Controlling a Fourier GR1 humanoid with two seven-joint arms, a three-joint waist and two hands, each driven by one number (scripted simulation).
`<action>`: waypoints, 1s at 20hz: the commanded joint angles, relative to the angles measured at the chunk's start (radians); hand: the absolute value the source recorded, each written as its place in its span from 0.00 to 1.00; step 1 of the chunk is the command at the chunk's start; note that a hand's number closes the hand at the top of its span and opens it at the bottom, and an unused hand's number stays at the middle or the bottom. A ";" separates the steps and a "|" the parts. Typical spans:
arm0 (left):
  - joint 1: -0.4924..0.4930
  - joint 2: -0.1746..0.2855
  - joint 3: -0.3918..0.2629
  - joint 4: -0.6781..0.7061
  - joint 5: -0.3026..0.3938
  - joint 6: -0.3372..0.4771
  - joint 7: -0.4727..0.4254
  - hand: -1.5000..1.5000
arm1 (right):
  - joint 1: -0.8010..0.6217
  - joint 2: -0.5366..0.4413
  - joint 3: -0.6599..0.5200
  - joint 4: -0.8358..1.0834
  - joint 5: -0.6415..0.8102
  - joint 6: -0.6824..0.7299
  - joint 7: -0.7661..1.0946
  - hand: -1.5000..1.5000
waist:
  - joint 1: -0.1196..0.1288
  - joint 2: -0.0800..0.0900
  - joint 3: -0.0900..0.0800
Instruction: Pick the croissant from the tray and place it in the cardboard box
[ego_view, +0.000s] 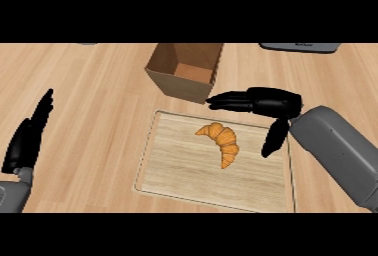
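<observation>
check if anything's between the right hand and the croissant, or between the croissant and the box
Nothing visible. Only bare tray lies between the open right hand and the croissant. The cardboard box stands just past the tray's far edge; its near wall must be cleared.

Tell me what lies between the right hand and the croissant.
Only bare tray wood, in the head view. The right hand shows open at the tray's far right corner, thumb pointing down, and nothing sits between it and the croissant.
</observation>
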 joint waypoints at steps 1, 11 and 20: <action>-0.045 -0.011 0.010 0.025 -0.007 0.014 0.030 0.50 | -0.130 0.016 0.108 0.115 0.135 0.060 -0.118 0.00 | -0.016 -0.005 -0.001; 0.044 0.009 0.043 0.003 0.004 -0.025 -0.013 0.50 | -0.280 0.201 0.253 0.431 0.318 -0.023 -0.163 0.00 | -0.039 -0.017 -0.002; -0.014 -0.044 0.054 0.052 -0.053 0.006 0.013 0.50 | -0.272 0.324 0.241 0.561 0.432 -0.154 -0.199 0.00 | -0.077 -0.025 -0.002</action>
